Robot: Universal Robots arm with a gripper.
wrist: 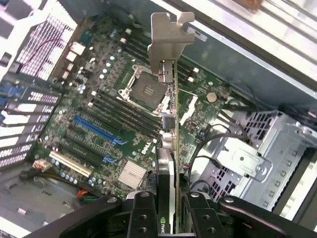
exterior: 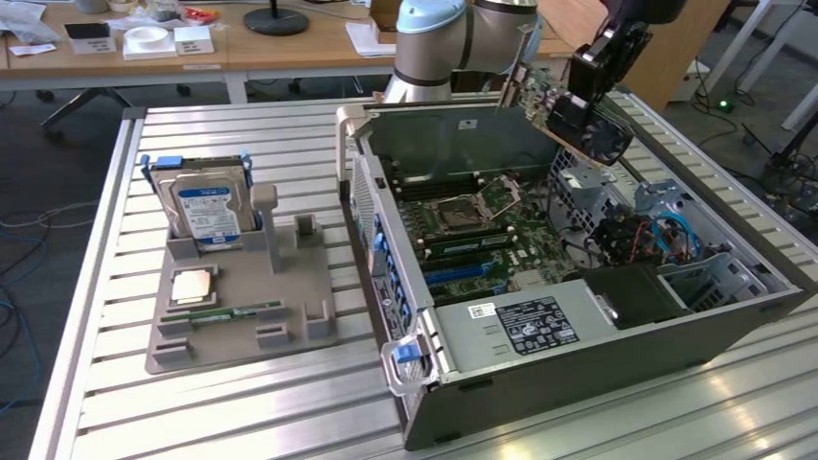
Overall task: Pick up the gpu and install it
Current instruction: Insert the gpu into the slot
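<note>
Grey slatted metal table carries everything. At the exterior view's left sits a grey plastic holder. A silver hard drive with a blue-white label stands upright in its back slot. In front of that a square processor chip lies flat, and a narrow green memory stick lies flat just in front of the chip.

Centre to right is an open computer case, lying on its side with the side panel off. The green motherboard is exposed inside, with the CPU socket near its middle. A power supply with a white label is at the near end.

Robot arm stands behind the case. The gripper hangs over the case's far corner at the exterior view's right, clamped on the gpu. The card is in the air, tilted, fan face toward the camera, above the case and not touching the board.

In the wrist view the gripper has its fingers pressed on either side of the gpu, seen edge-on. The card's metal bracket is at the far end. The motherboard lies well below the card, with blue expansion slots off to one side of it and a metal drive cage on the other.
</note>
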